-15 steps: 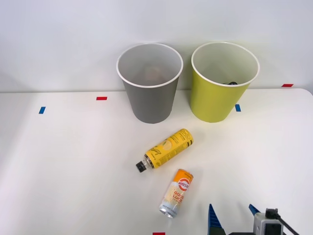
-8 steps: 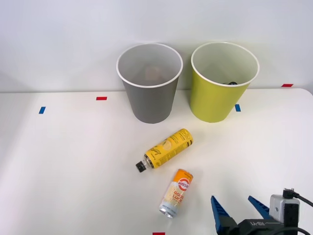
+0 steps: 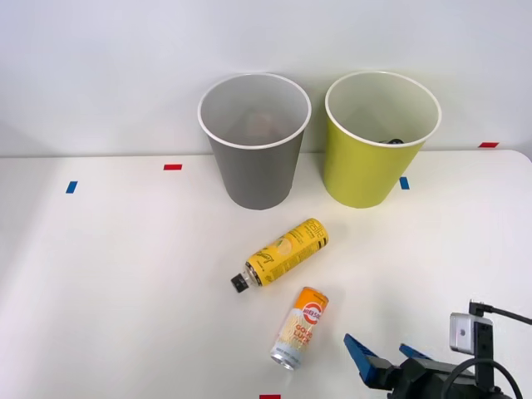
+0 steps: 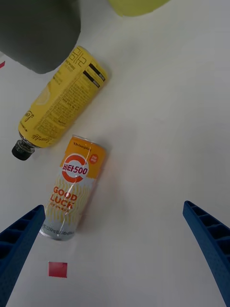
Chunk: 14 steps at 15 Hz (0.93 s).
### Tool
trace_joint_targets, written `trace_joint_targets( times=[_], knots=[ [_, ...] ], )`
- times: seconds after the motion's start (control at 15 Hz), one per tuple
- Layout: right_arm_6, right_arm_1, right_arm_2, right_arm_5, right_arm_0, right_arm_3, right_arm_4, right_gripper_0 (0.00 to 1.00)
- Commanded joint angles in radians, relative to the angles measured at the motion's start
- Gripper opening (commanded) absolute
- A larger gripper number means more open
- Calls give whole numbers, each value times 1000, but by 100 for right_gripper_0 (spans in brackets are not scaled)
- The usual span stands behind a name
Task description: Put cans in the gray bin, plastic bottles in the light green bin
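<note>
A white table [image 3: 100, 274] holds two tall bins at the far side: a gray bin [image 3: 253, 166] on the left, a green bin [image 3: 370, 166] just to its right. Nearer, a can [image 3: 300, 327] and a yellow bottle [image 3: 283, 253] lie on their sides, close together but apart, the bottle farther and its black cap pointing left. The right claw [image 3: 387, 358] hovers at the near edge, just right of the can, its blue fingers spread wide and holding nothing. The can looks like the likely first target. To grip it well, the claw should shift left until the can sits midway between the fingers, turn so they close across its narrow body, then lower and close gently. A round can may roll if nudged from one side, and the bottle lies close enough to be bumped.
</note>
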State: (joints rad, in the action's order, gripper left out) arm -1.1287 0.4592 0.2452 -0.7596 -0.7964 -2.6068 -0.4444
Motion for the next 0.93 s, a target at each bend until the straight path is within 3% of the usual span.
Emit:
trace_joint_targets(
  times=[0.07, 0.2, 0.4, 0.67, 0.93],
  knots=[
    [224, 41, -14, -187, 160, -11, 10, 100],
    [365, 62, -12, -313, 276, -11, 4, 100],
    [481, 115, 29, -423, 388, -11, 6, 100],
    [504, 199, 106, -576, 537, -11, -13, 100],
    [524, 197, 144, -649, 677, 19, -111, 100]
  ],
)
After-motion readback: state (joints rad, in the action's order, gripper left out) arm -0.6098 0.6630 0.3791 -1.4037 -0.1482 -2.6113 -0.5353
